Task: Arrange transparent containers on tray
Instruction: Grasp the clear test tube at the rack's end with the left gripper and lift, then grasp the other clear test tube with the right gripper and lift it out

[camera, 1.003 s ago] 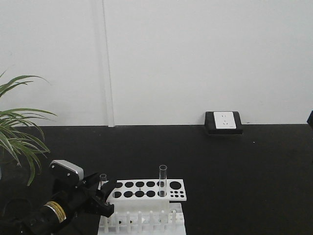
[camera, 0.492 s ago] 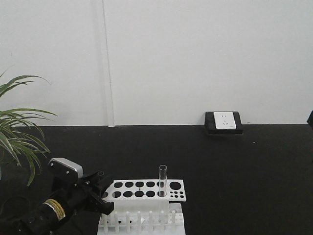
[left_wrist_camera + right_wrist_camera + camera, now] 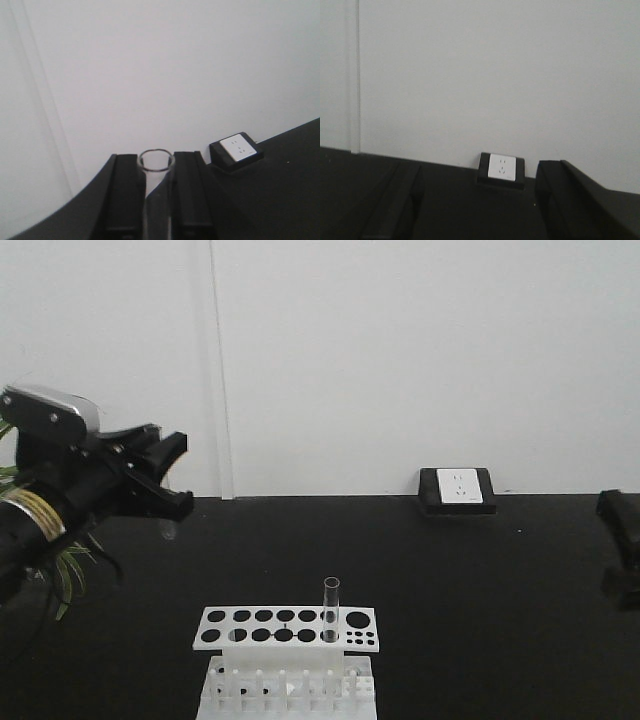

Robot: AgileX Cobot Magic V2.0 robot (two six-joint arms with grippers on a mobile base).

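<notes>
Left side, front view: the left gripper (image 3: 185, 475) sits high above the black tabletop (image 3: 480, 590), in front of the white wall (image 3: 400, 360), pointing to the right. In the left wrist view we see its two dark fingers (image 3: 123, 195) pressed against either side of a test tube (image 3: 156, 210), so the jaws are closed on the glass. The tube's open rim shows at the top, between the fingertips. From the front this tube is only a faint glint under the fingers, and we cannot judge its tilt. Low in the middle, a white rack (image 3: 300, 626) with rows of round holes stands on the tabletop. A second test tube (image 3: 331, 610) stands upright in a hole toward its right end, well apart from both arms. The right gripper (image 3: 480, 175) is at the far right edge of the front view. Its wrist camera shows the jaws spread wide with nothing between them. A wall socket (image 3: 458, 487) sits at the tabletop's back edge. Plant leaves (image 3: 68, 562) hang below the left arm.
</notes>
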